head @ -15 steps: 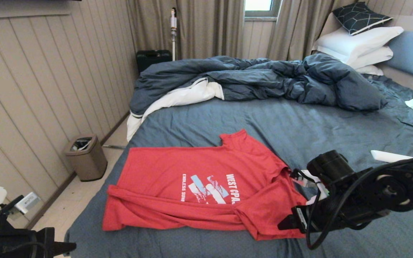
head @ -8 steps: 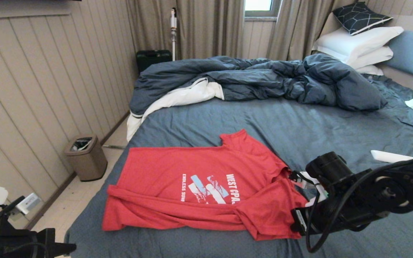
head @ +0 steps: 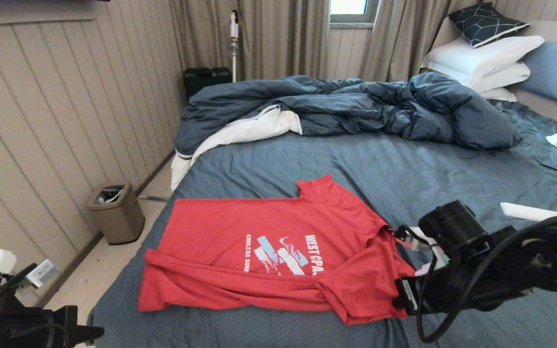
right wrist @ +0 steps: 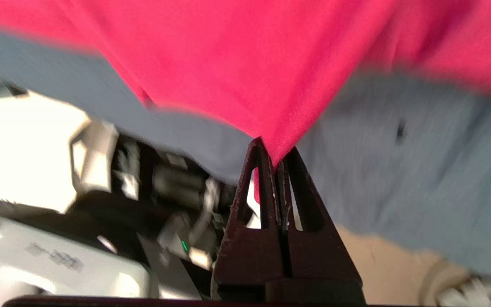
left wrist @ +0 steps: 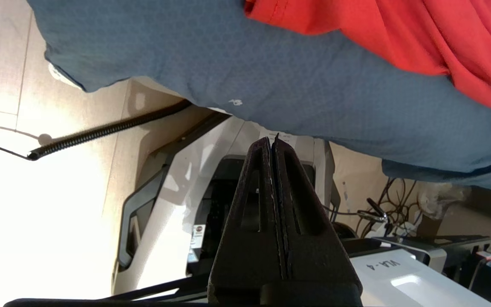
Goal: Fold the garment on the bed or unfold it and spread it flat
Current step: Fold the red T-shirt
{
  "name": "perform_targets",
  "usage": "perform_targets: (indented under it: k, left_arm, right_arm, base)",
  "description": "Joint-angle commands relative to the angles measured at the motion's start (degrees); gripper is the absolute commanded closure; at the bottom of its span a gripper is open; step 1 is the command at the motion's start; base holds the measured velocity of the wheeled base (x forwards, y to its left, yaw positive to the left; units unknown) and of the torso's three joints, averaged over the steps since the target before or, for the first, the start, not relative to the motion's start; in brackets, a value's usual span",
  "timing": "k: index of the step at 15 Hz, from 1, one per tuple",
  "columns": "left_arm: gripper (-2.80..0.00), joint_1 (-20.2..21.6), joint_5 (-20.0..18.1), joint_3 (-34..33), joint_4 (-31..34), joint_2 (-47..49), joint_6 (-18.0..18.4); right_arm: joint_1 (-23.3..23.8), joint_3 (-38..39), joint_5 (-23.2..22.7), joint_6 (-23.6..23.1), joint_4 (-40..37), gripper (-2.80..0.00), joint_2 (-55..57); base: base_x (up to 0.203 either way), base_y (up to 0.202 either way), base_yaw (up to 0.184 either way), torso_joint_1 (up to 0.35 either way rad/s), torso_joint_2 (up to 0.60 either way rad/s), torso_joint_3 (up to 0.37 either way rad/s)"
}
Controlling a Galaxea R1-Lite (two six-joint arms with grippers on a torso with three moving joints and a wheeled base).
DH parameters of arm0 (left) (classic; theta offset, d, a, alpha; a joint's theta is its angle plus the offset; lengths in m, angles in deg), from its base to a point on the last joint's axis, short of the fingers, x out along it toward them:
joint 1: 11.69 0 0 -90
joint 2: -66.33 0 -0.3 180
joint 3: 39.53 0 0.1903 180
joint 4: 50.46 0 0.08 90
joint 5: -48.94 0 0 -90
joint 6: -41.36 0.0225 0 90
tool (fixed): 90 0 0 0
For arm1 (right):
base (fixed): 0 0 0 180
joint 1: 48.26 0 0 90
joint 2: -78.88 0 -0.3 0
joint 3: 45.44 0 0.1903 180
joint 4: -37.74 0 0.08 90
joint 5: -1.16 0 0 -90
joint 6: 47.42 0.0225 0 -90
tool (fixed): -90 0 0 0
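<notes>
The red T-shirt garment lies on the bed's slate-blue sheet near the front edge, print facing up, its near side folded over in a rumpled band. My right gripper sits at the shirt's near right corner and is shut on a point of the red cloth, which runs in between the fingertips of the right gripper. My left gripper hangs off the bed's front left corner. The left gripper is shut and empty, with the shirt's edge beyond it.
A rumpled dark blue duvet fills the far half of the bed, with white pillows at the headboard. A white flat object lies on the sheet by my right arm. A bin stands on the floor at the left.
My right gripper has drawn back to the right, from over the shirt's near right corner to its very edge. The shirt has barely shifted. The left arm stays put.
</notes>
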State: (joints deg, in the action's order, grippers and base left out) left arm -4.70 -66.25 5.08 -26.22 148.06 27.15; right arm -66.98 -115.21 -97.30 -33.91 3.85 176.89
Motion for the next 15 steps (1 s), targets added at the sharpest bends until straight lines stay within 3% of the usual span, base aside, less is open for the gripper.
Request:
perform_targets:
  k: [1,7,15]
  left_arm:
    - [0.0,0.03,-0.21,-0.15,0.01,-0.08,-0.11]
    - [0.0,-0.05,-0.21,-0.15,0.0,0.47,-0.11]
    - [0.0,0.03,-0.21,0.2,-0.17,0.89,-0.2]
  right_arm:
    - [-0.01,-4.54,-0.07,0.98,-0.01,0.0,0.13]
    - [1.73,-20.91,0.11,2.9,-1.07,0.0,11.26]
    - [4.95,-31.75,0.79,10.46,-1.27,0.0,20.25]
  base:
    - [0.0,0.0,0.0,0.0,0.0,0.0]
    - [0.0,0.0,0.0,0.0,0.0,0.0]
    - [0.0,0.0,0.0,0.0,0.0,0.0]
